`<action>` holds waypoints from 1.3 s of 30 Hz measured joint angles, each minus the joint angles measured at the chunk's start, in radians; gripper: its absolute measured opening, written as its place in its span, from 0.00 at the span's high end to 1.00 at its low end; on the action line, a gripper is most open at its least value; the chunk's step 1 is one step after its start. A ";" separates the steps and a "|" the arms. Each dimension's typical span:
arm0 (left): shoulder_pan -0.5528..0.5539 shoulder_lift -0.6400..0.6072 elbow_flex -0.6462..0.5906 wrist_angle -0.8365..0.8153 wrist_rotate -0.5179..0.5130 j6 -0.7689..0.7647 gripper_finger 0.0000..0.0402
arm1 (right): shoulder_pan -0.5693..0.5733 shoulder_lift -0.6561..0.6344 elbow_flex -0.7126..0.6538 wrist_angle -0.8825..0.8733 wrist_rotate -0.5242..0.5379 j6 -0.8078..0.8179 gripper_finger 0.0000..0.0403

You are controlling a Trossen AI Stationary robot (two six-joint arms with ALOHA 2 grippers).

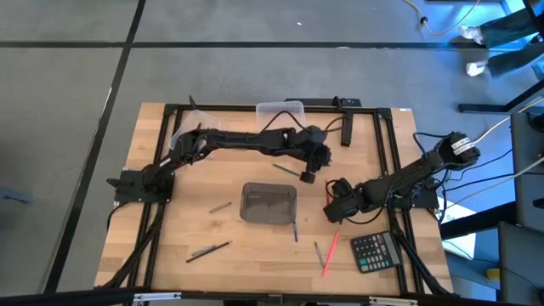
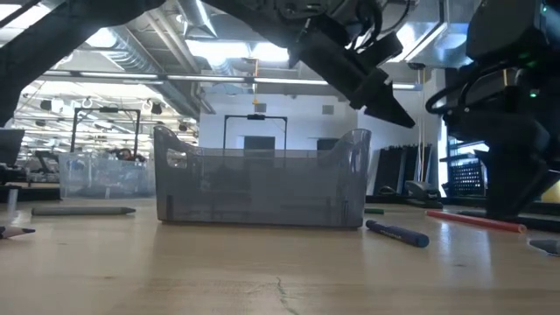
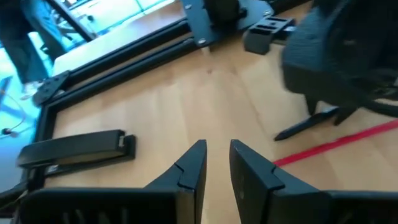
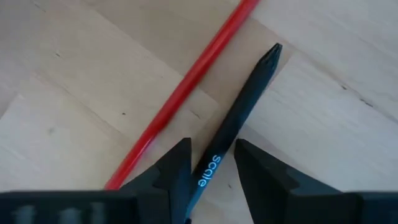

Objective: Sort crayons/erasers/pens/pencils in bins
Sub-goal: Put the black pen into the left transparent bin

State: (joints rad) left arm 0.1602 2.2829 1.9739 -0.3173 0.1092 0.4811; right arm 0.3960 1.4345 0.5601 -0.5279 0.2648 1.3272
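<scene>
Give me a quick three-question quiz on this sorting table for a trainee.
1. True or false: the calculator sits inside the smoky grey bin.
2. What lies between the fingers of the right gripper? A red stick; B black pen; C nothing.
3. Fill in: the left gripper, above the table, holds ____.
Key: 1 false; 2 B; 3 nothing.
</scene>
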 joint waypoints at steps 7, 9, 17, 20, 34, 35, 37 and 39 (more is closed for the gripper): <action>0.051 -0.003 0.010 0.085 -0.061 -0.007 0.85 | -0.046 -0.001 0.000 -0.056 0.027 -0.099 0.87; 0.064 -0.005 0.031 0.074 -0.087 -0.020 0.85 | -0.069 -0.001 0.000 -0.063 0.038 -0.149 0.91; 0.055 -0.048 0.061 -0.090 -0.019 -0.098 0.85 | -0.097 0.002 -0.007 -0.041 0.091 -0.149 0.86; 0.021 -0.054 0.061 -0.129 0.065 -0.098 0.85 | -0.076 -0.003 -0.011 0.015 0.156 -0.155 0.84; -0.152 -0.093 0.028 -0.173 -0.176 -0.291 0.85 | -0.075 -0.165 -0.008 -0.133 0.277 -0.329 0.87; -0.162 -0.093 0.025 -0.163 -0.206 -0.308 0.85 | -0.063 -0.184 -0.009 -0.134 0.289 -0.334 0.87; -0.183 -0.093 0.024 -0.148 -0.259 -0.347 0.85 | -0.030 -0.215 -0.008 -0.132 0.313 -0.335 0.87; -0.207 -0.093 0.024 -0.118 -0.303 -0.380 0.85 | 0.013 -0.244 -0.008 -0.133 0.352 -0.337 0.88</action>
State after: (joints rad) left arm -0.0470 2.1895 1.9984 -0.4353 -0.1938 0.1008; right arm 0.4089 1.1901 0.5522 -0.6605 0.6172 0.9900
